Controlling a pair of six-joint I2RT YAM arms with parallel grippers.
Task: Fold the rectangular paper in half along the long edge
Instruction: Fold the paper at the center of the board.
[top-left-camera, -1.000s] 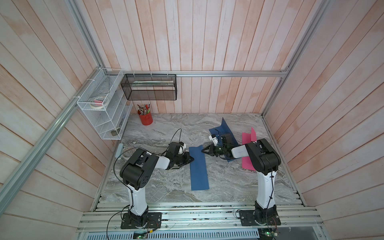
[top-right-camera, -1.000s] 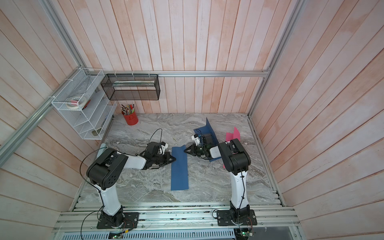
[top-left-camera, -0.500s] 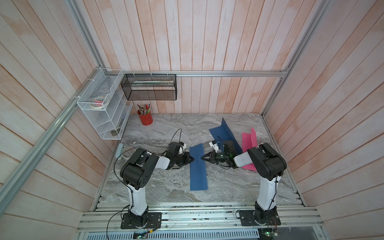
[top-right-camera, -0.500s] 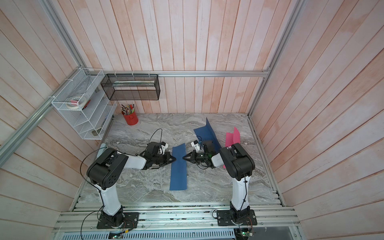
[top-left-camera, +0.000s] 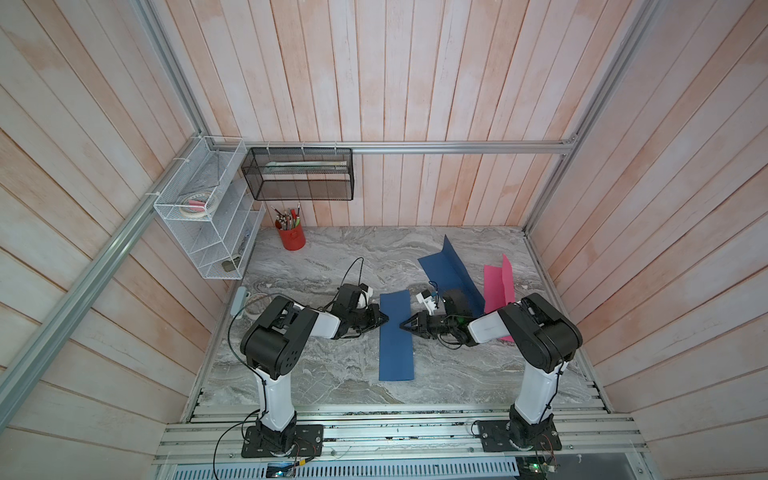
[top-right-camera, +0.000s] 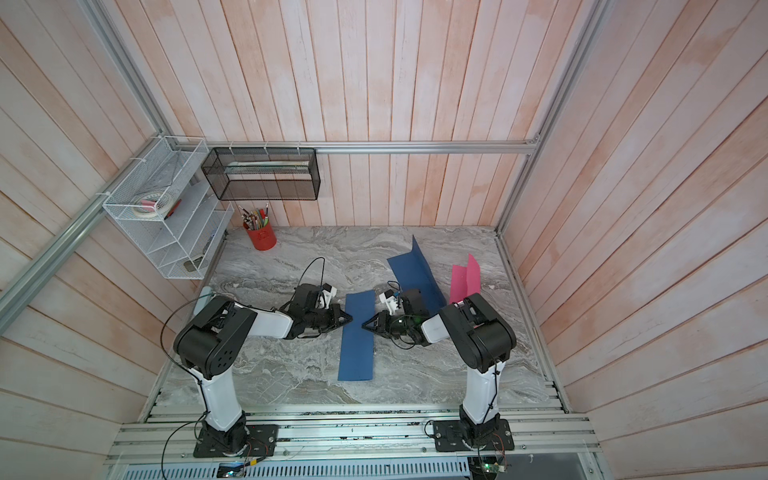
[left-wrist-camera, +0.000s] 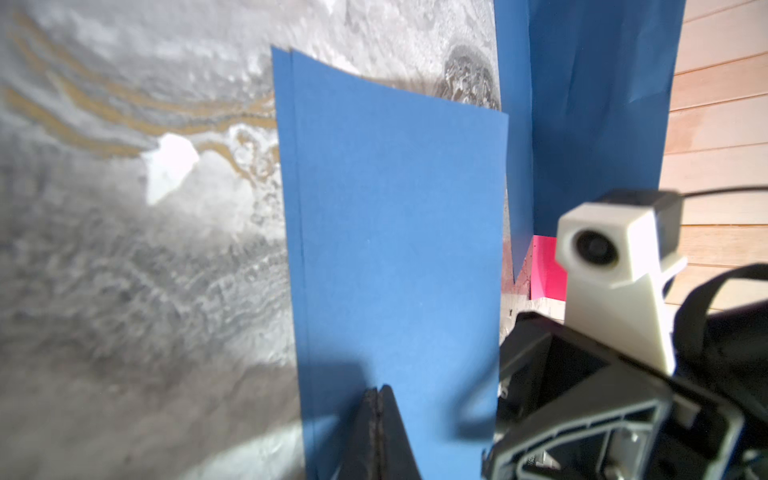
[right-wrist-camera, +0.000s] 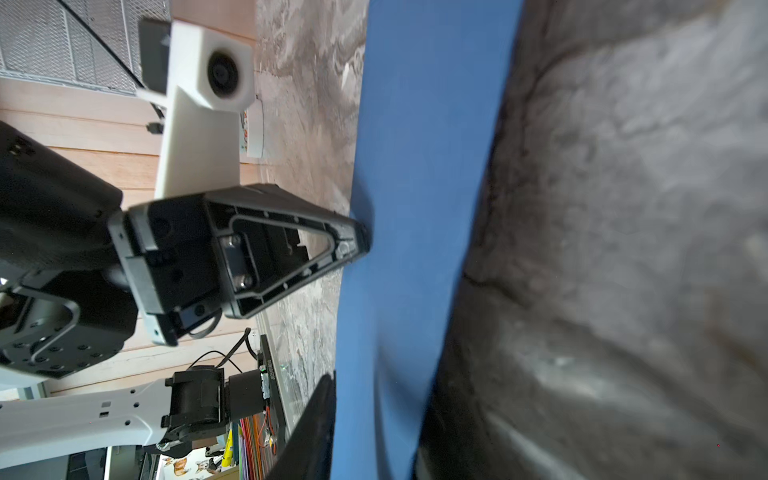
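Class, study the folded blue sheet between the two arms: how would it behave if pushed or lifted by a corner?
Thin, so the folded blue sheet probably droops if lifted by a corner. On the smooth marble table it likely slides. Its bowed end hints the fold may reopen.

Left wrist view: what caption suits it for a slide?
Shut left gripper tip over the folded blue paper on the marble table.

The folded paper (top-left-camera: 396, 336) is dark blue, the table (top-left-camera: 324, 374) grey-veined marble, a creased sheet (top-left-camera: 496, 282) pink, the cup (top-left-camera: 291, 237) red.
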